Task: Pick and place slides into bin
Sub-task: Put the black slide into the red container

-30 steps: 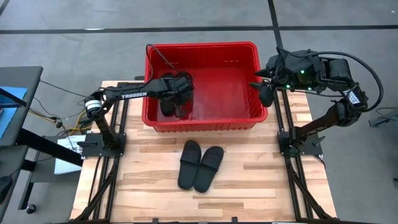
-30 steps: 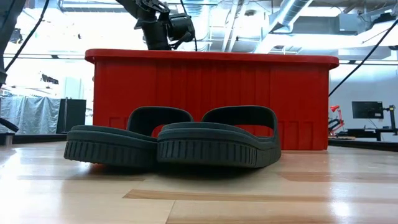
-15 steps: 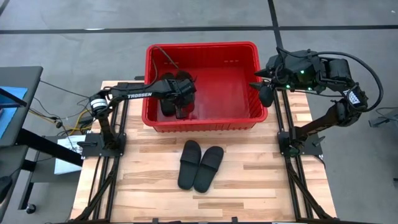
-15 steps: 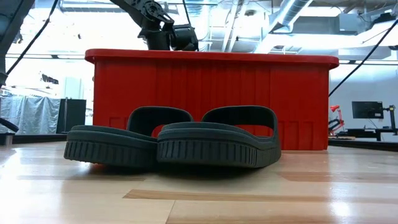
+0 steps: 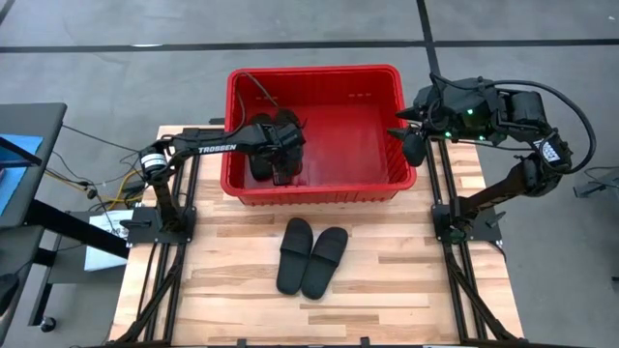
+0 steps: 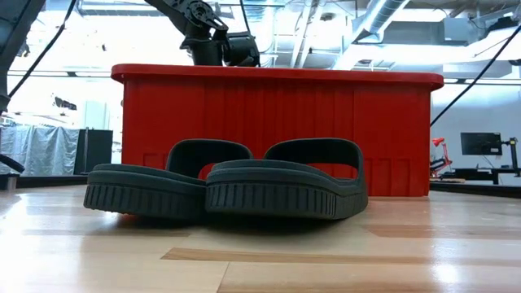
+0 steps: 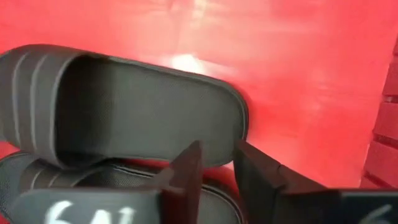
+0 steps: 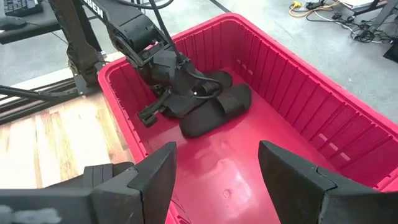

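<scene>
The red bin [image 5: 314, 71] stands at the table's far middle. Two black slides [image 5: 257, 159] lie in its left part, one partly on the other [image 7: 143, 112]; they also show in the right wrist view [image 8: 214, 106]. My left gripper [image 5: 282, 164] hangs inside the bin right over them. Its fingers [image 7: 217, 165] stand a narrow gap apart with nothing between them. Two more slides [image 5: 311, 257] lie side by side, soles down, on the table in front of the bin [image 6: 285, 183]. My right gripper [image 5: 411, 135] is open and empty [image 8: 214, 168] over the bin's right wall.
The bin's right half [image 5: 358, 135] is bare red floor. The bin's tall front wall [image 6: 277, 122] stands between the table slides and the bin's inside. Bare wooden table [image 5: 416, 280] lies around the two slides. Arm mounts stand at both table sides.
My left gripper has moved a little toward the table's right and slightly down inside the bin, then kept still. The two slides in the bin have stayed where they were.
</scene>
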Robot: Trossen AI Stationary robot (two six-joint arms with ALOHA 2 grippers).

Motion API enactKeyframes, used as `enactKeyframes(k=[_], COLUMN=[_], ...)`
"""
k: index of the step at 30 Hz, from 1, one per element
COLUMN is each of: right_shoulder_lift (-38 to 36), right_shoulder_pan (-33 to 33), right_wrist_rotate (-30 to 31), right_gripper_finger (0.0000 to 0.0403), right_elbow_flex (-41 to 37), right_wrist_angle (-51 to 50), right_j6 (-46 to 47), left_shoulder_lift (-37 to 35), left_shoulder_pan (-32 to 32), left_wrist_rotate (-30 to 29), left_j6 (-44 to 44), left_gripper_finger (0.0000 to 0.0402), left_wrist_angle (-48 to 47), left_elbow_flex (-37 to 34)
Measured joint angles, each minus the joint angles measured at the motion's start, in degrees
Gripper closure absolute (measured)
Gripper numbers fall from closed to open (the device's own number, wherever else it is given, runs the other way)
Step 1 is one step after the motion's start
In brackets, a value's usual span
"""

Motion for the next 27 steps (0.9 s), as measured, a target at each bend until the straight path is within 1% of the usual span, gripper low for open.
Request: enactKeyframes(k=[5,8,11,16,21,27], right_shoulder_lift=[0.0,0.0,-0.07,-0.88,-1.83,-2.45], right_shoulder_pan=[0.0,-0.01,0.0,0.0,0.0,0.0], right_wrist_rotate=[-0.02,-0.02,-0.02,-0.02,-0.02,-0.07], right_gripper_finger=[0.0184,0.0184,0.0184,0.0184,0.0184,0.0184], right_elbow_flex=[0.0,0.0,0.0,0.02,0.04,0.04], right_wrist_angle=[0.0,-0.01,0.0,-0.04,-0.33,-1.52], right_j6=[-0.02,-0.24,-0.42,-0.48,-0.48,-0.5], left_shoulder_lift=[0.0,0.0,-0.02,-0.42,-0.42,-0.42], left_shoulder_pan=[-0.04,-0.04,-0.04,0.09,0.11,-0.23], left_wrist_rotate=[0.08,0.12,-0.2,-2.14,-3.34,-3.49], left_j6=[-0.91,-2.11,-2.49,-2.51,-2.52,-2.57], left_gripper_finger=[0.0271,0.0251,0.0242,0.0239,0.0239,0.0239], left_wrist_angle=[0.01,0.01,-0.41,-3.81,-8.25,-13.68], left_elbow_flex=[0.0,0.0,0.02,0.9,6.34,17.94])
